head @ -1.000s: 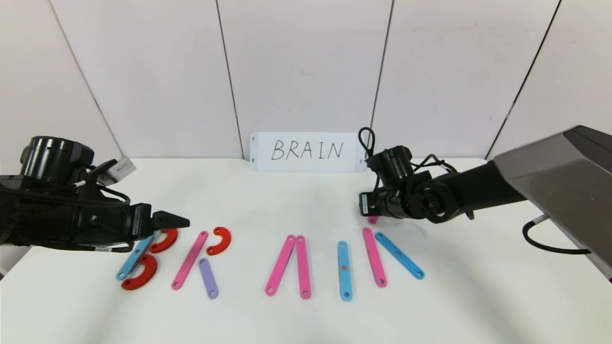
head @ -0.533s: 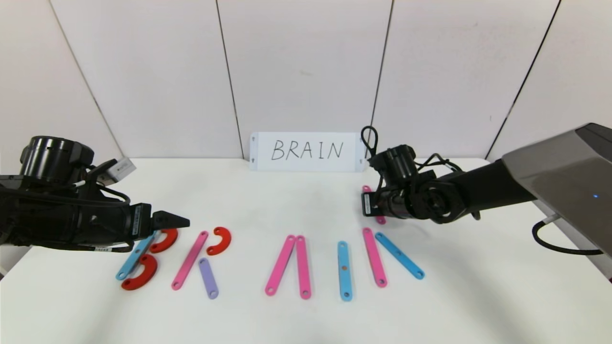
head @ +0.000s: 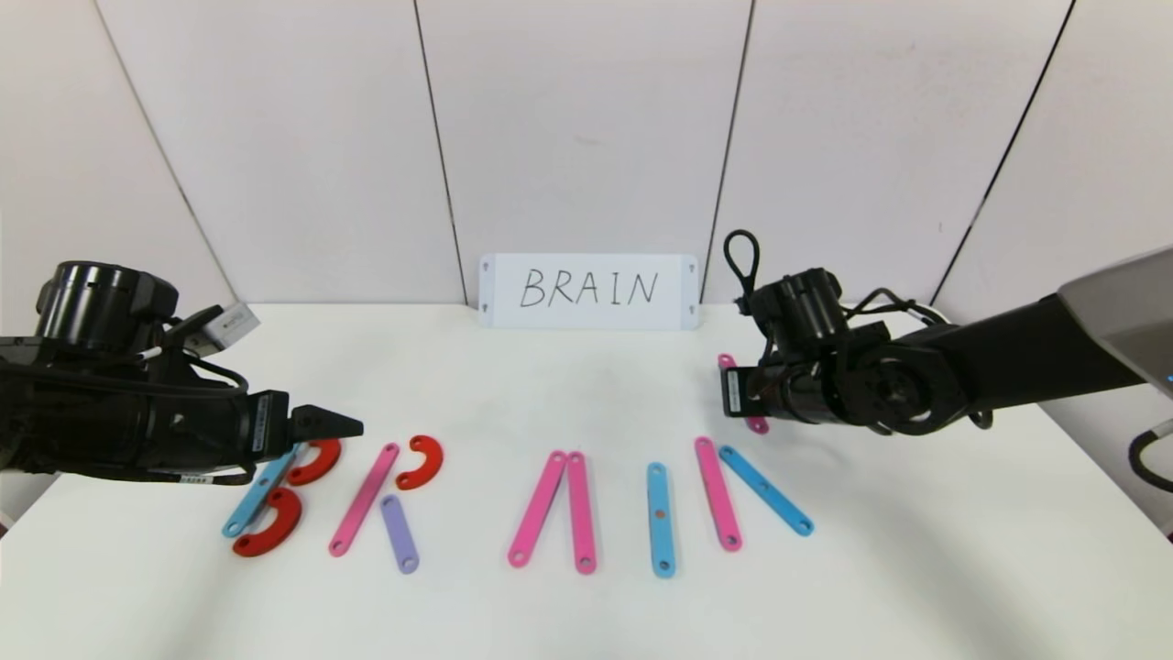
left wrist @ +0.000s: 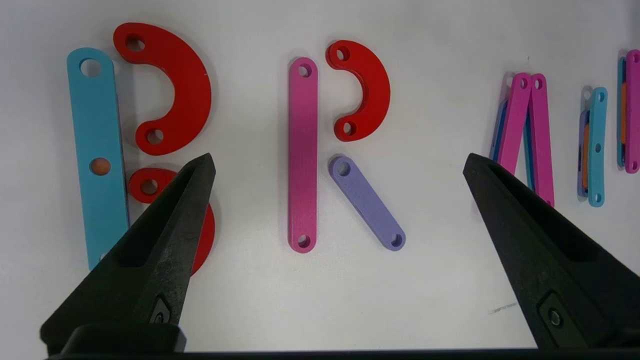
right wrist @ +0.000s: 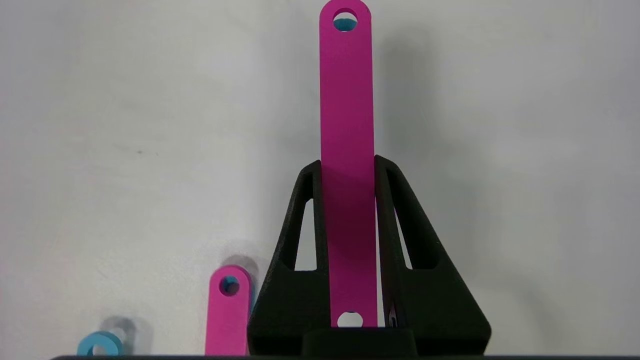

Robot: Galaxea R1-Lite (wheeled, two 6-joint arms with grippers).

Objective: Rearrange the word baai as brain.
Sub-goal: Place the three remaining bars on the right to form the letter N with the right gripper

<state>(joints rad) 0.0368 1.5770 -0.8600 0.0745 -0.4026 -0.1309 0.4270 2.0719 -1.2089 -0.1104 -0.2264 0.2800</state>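
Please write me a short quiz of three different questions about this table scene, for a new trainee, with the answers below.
1. True or false: the right gripper has its jaws shut on a pink flat plastic bar.
2. Multiple choice: which pieces lie beside the long pink bar of the R? A) two blue bars; B) a red C-shaped curve and a short purple bar; C) two red curves.
3. Fill in: the white card at the back of the table reads ____.

Key
1. True. The held bar is carried above the table, behind the unfinished N.
2. B.
3. BRAIN.

The left gripper hangs open over the B and R.
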